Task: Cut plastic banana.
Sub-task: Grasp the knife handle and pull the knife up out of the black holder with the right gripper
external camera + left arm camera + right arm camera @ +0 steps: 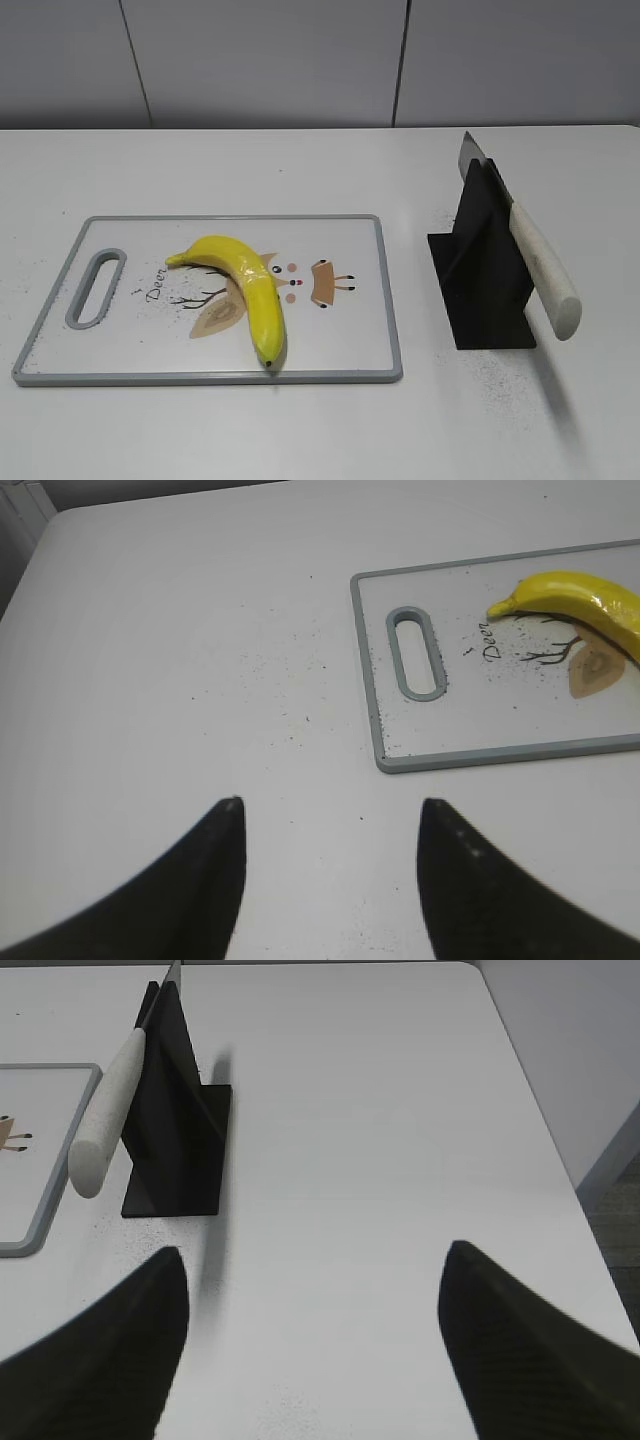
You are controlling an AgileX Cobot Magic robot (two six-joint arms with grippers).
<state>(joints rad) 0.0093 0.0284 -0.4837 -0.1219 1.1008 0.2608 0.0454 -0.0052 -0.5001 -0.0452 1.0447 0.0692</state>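
Exterior view: the plastic banana (pixel 245 292) is lying on the cutting board (pixel 340 352), knife (pixel 540 265) leaning in its black stand (pixel 480 290); no arms showing. Left wrist: left pincer (pixel 330 825) is gaping empty, banana ahead-right. Right wrist: right pincer (pixel 315 1280) is spread wide, empty, knife ahead-left.

Plastic banana (pixel 585 605) cropped at frame edge
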